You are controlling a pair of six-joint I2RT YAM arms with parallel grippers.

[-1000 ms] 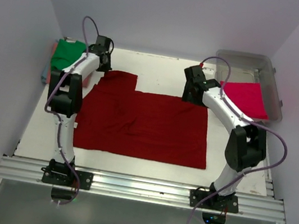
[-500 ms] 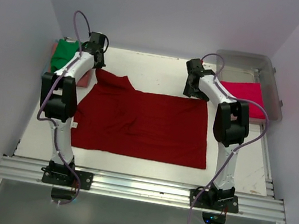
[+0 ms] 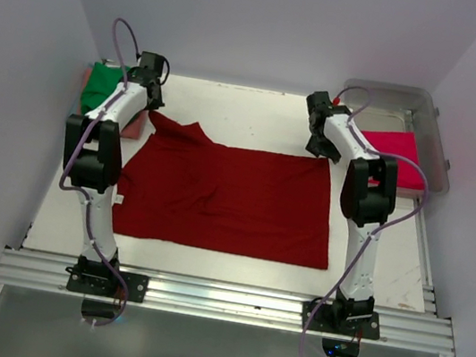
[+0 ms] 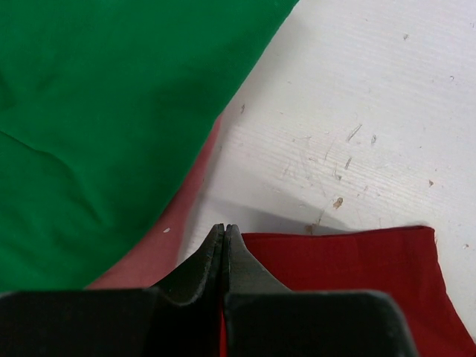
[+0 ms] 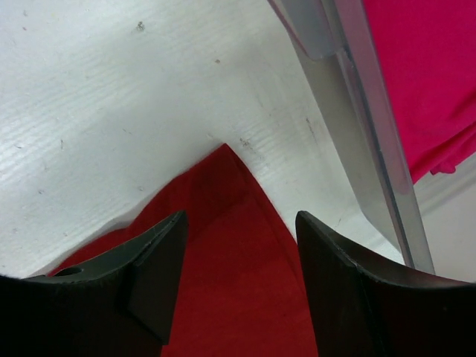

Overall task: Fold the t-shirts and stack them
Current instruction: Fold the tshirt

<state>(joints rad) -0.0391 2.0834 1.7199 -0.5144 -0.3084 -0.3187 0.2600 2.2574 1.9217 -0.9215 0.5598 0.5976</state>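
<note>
Change over the last second: the right gripper [image 5: 239, 217] is reaching out over the far right corner of the dark red shirt [image 3: 234, 201] and is narrowing. Its jaws are standing apart on either side of that corner, not yet gripping it. The left gripper [image 4: 224, 229] is staying clamped on the far left corner, which is held up in a peak.

Judgement: both far corners are being taken so the far edge can be drawn toward the near edge; the first fold is only beginning.

The dark red shirt is lying spread across the middle of the table [image 3: 248, 112].

Count: five shirts.
- The dark red shirt.
- One green shirt [image 3: 106, 85], resting on one salmon pink shirt [image 4: 160, 245] and one light blue shirt at the far left.
- One bright pink shirt [image 3: 397, 149], lying in the tub [image 3: 388, 92] at the far right.

One tub. Two arms.
</note>
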